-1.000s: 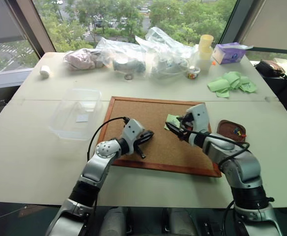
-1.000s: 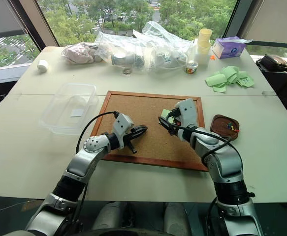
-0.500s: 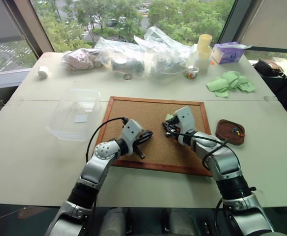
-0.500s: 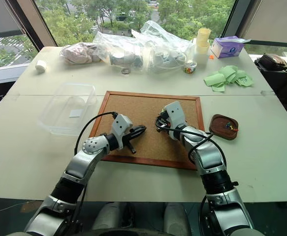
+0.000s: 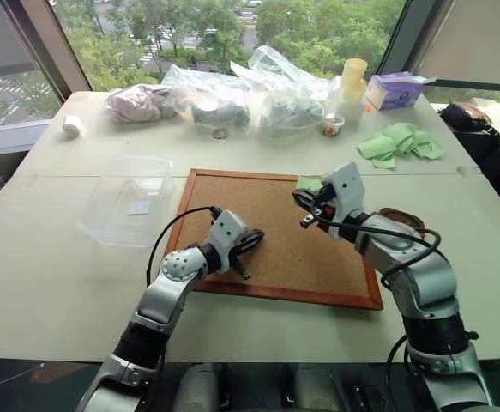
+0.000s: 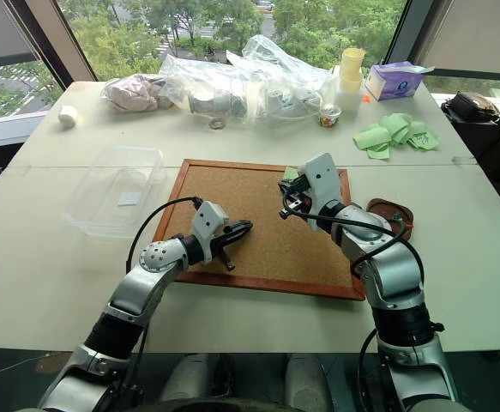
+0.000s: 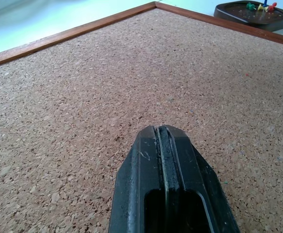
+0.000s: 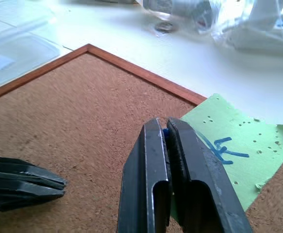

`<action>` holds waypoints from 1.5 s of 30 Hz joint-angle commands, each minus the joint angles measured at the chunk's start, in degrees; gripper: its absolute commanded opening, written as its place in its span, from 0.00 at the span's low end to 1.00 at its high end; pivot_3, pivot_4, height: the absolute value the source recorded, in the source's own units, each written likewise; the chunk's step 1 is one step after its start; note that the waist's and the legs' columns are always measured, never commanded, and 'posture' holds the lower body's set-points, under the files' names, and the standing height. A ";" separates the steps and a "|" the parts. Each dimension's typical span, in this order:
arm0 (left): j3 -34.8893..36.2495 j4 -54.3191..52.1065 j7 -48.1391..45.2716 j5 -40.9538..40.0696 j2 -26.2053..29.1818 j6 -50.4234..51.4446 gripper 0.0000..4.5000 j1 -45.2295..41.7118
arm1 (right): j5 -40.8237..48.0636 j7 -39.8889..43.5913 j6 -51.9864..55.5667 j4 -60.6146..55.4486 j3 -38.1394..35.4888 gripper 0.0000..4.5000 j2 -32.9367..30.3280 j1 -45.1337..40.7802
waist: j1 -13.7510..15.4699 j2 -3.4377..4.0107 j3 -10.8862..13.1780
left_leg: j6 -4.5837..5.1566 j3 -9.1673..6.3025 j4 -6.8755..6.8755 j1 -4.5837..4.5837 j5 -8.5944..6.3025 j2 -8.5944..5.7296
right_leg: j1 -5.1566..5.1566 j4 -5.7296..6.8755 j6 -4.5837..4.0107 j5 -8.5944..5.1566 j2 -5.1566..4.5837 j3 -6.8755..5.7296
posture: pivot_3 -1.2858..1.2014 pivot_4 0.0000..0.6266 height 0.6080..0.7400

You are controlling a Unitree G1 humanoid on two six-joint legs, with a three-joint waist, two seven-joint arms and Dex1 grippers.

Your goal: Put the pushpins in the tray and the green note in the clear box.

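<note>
- The right gripper (image 8: 167,132) hangs above the far right part of the cork board (image 5: 275,232), jaws clenched on something small and blue, apparently a pushpin, pinched at the tips.
- The green note (image 8: 233,145) lies on the cork board's far edge just under and beyond that gripper, with a blue scribble and many small pinholes in it.
- The left gripper (image 5: 251,245) sits low over the near left part of the cork board, jaws pressed flat together with nothing between them.
- The tray (image 7: 255,14), dark brown and glossy, rests on the bench just off the board's right side; a few coloured pushpins (image 7: 261,7) lie in it.
- The clear box (image 5: 129,202) stands on the bench to the left of the board, well apart from both arms, with a small white label on its bottom.
- Along the far side of the bench are clear plastic bags (image 5: 250,90), a bunch of light green papers (image 5: 402,144) and a purple tissue box (image 5: 397,90).
</note>
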 commanded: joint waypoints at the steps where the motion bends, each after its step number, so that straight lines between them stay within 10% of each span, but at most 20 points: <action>1: 0.98 -2.65 -5.01 -2.19 5.36 5.30 0.00 2.56 | 1.98 2.24 1.48 -5.47 0.18 0.01 -1.97 0.77 | -0.15 -0.06 0.04 | 0.00 0.00 0.00 0.00 0.00 0.00 | 0.00 0.00 -0.01 -0.01 0.00 0.00 | 0.52 0.24 1.00; 4: 4.27 -8.68 -10.56 -9.37 9.68 11.52 0.00 1.56 | 3.13 3.37 2.90 -7.55 0.47 0.01 -3.07 1.05 | -0.30 -0.14 0.16 | -0.02 0.01 -0.05 -0.02 0.01 0.03 | -0.09 0.03 -0.06 -0.03 0.02 0.01 | 0.52 0.24 1.00; 7: 10.48 -9.25 -14.59 -18.62 11.68 16.83 0.21 -4.06 | 4.13 5.65 4.23 -9.82 1.67 0.00 -5.40 1.61 | 0.08 -0.25 0.38 | -0.11 0.01 -0.05 -0.10 0.06 0.03 | -0.19 0.08 -0.06 -0.03 0.02 0.00 | 0.52 0.24 1.00; 13: 14.96 -0.71 -14.71 -27.39 6.68 25.01 0.88 -14.67 | 4.68 7.22 4.10 -12.04 2.57 0.00 -7.37 1.73 | 1.33 -0.61 0.64 | -0.31 -0.04 0.15 -0.20 0.18 -0.12 | -0.04 0.00 -0.04 -0.02 -0.05 -0.02 | 0.52 0.24 1.00; 32: 23.52 14.58 -3.84 -42.04 -8.64 49.08 0.88 -25.19 | 4.55 10.43 2.91 -15.73 3.58 0.00 -11.03 -0.34 | 1.55 -1.39 1.17 | -0.46 -0.05 0.15 -0.20 0.27 -0.25 | -0.04 0.01 0.02 -0.01 0.03 -0.03 | 0.52 0.24 1.00; 40: 23.40 12.90 -3.12 -42.85 -9.00 50.98 0.01 -24.15 | 4.07 10.18 2.43 -15.59 3.86 0.00 -11.42 -0.08 | 1.62 -1.39 1.17 | -0.53 -0.06 0.15 -0.19 0.30 -0.25 | -0.04 0.03 0.02 -0.01 0.04 -0.03 | 0.52 0.24 1.00; 45: 22.93 12.69 -3.48 -41.87 -8.84 49.59 0.01 -24.05 | 4.34 10.55 2.56 -15.80 1.96 0.00 -12.85 -0.34 | 1.71 -1.39 1.17 | -0.53 -0.05 0.15 -0.19 0.31 -0.26 | -0.04 0.03 0.02 -0.01 0.03 -0.03 | 0.52 0.24 1.00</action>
